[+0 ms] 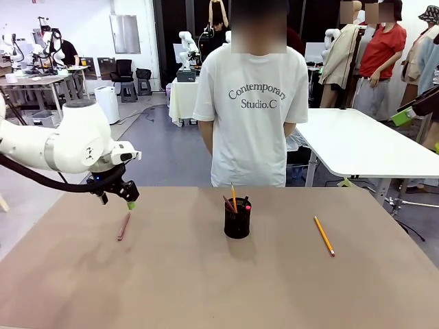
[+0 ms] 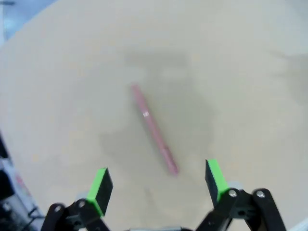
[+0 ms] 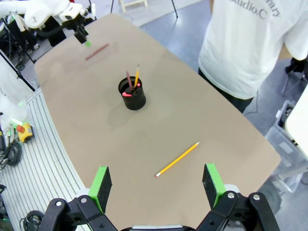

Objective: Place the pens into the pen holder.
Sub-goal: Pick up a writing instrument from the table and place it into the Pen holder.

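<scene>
Holder: three pens inside; two loose: reddish pen, pencil.

On the table, the holder holds pens; loose pen at its nine o'clock, pencil at three.

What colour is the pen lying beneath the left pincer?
The pen is pinkish-red, clearest in the left wrist view.

Black pen holder, yellow pencil
</scene>
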